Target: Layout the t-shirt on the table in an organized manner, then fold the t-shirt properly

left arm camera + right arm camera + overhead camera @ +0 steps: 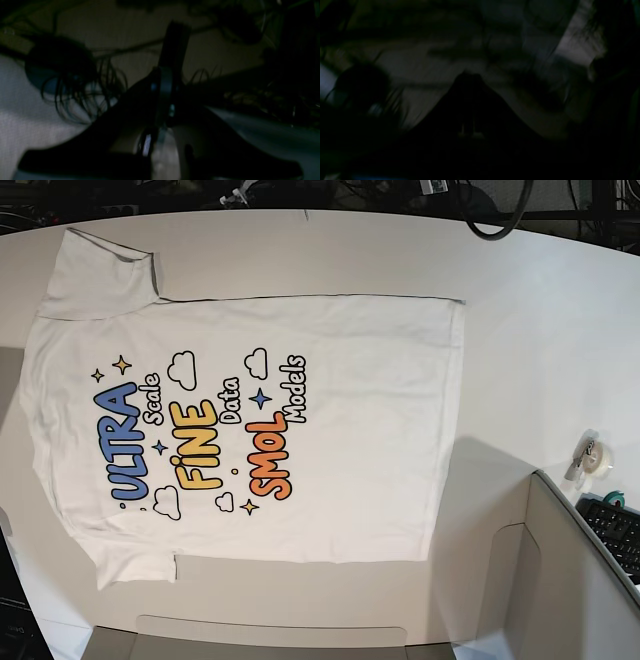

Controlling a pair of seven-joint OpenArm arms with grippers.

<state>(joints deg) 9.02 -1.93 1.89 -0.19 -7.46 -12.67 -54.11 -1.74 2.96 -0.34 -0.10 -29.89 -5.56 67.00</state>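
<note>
Hidden or unclear: both wrist views are very dark and blurred; the right wrist view shows little beyond a black wedge shape at lower centre
Cut off: nothing of the t-shirt; its (250, 430) collar end lies just inside the left edge of the base view
Left gripper (160, 125): a dark silhouette at lower centre of the left wrist view; its jaws are together
Right gripper (470, 120): only a black mass at lower centre of the right wrist view; its jaws cannot be made out
Base view: neither gripper appears there
T-shirt: spread flat, print up, over the left and centre of the table (540, 330), collar to the left, hem to the right, 1 sleeve at upper left and 1 at lower left
T-shirt against grippers: pale cloth-like surface fills the left of the left wrist view beside the left gripper; contact cannot be judged
Elsewhere: keyboard (615, 532) at lower right on a grey panel (560, 580); a small roll of tape (590, 457) lies just above it on the table
</note>
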